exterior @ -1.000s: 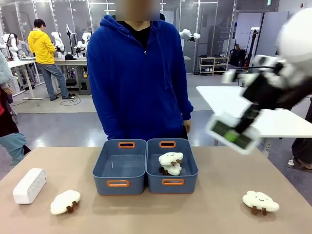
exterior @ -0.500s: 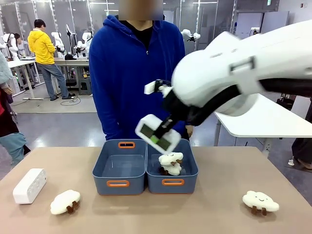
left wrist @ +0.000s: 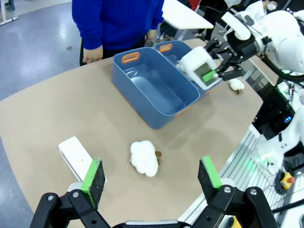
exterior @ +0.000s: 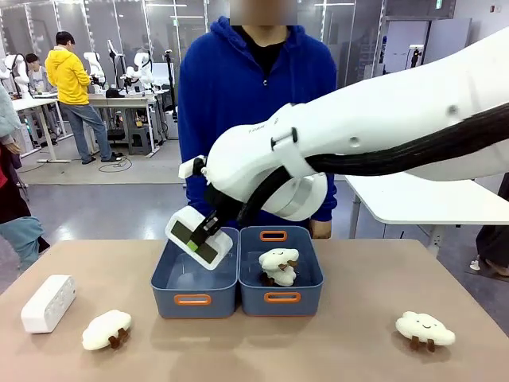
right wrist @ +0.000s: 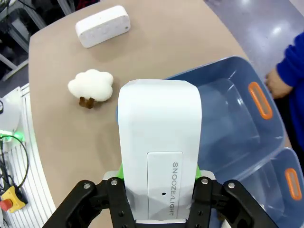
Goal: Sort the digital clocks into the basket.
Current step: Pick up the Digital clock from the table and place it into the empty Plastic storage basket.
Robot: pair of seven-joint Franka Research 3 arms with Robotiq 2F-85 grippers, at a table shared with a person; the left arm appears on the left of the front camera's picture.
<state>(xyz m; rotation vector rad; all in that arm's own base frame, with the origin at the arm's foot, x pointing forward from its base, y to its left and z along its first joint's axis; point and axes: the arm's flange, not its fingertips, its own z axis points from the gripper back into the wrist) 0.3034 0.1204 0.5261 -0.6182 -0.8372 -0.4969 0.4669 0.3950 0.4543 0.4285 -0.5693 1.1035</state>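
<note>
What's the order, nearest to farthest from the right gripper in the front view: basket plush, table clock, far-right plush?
1. Plush in the right basket, just right of the right gripper holding the other clock.
2. Table clock, far left.
3. Far-right plush, front right.

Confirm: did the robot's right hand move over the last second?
Yes. The right hand, shut on a clock, swung left and down, from beyond the right basket to above the left basket.
</note>
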